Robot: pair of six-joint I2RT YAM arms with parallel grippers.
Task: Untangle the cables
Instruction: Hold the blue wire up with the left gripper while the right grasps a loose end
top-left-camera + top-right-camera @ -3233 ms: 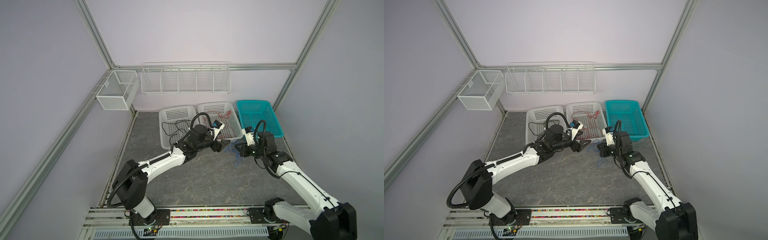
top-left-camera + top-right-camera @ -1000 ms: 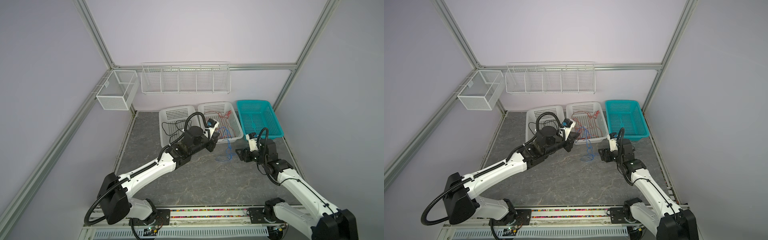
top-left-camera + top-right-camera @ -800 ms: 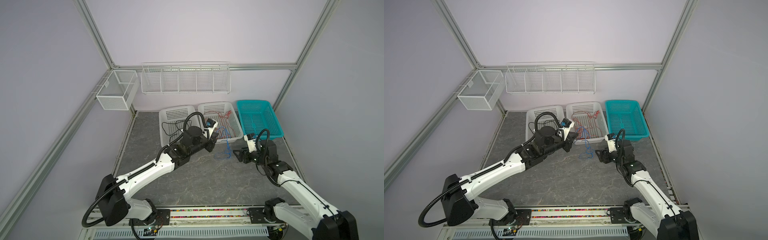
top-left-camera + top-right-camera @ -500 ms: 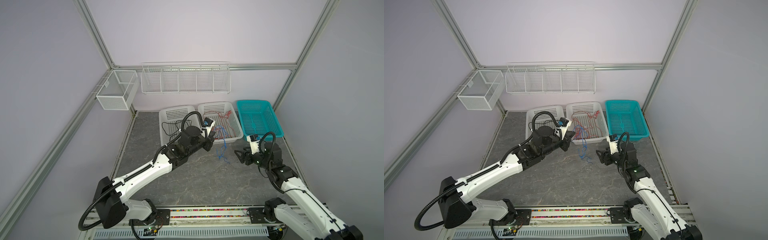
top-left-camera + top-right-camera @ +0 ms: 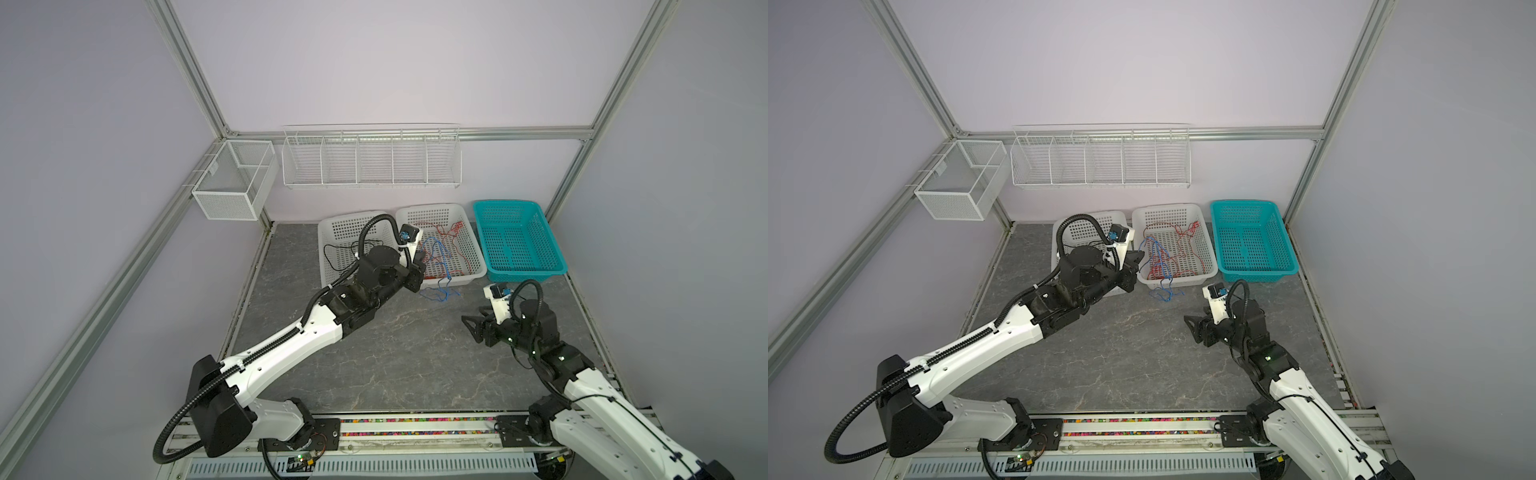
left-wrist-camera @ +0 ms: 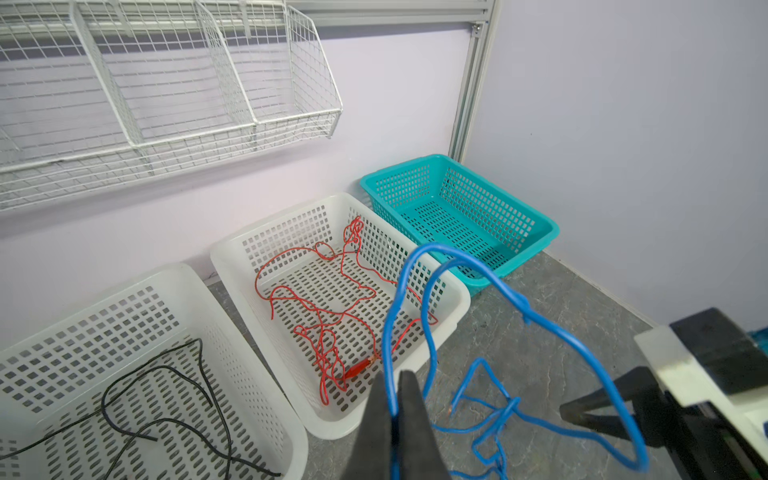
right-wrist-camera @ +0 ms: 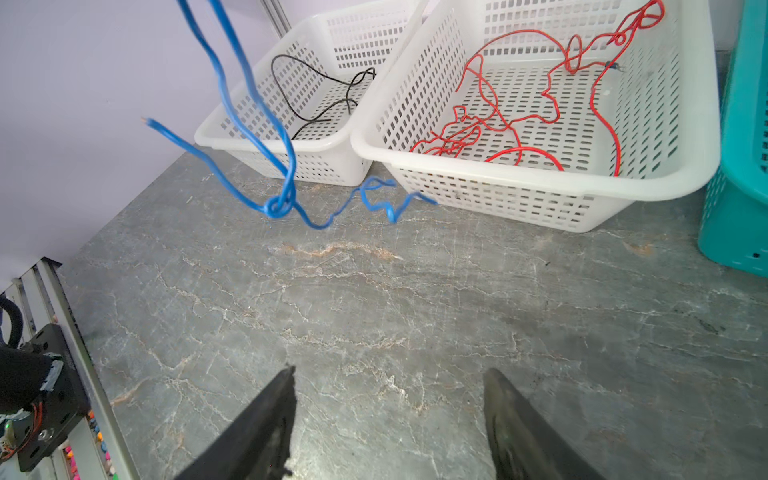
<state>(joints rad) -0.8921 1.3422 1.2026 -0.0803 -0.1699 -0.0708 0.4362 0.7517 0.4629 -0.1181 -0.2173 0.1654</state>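
Knotted blue cable (image 7: 277, 206) is dangling before the middle basket (image 7: 498, 195); tangled red cable (image 7: 519, 149) is lying inside it; black cable (image 7: 349, 99) is lying in the left basket (image 7: 270, 147).
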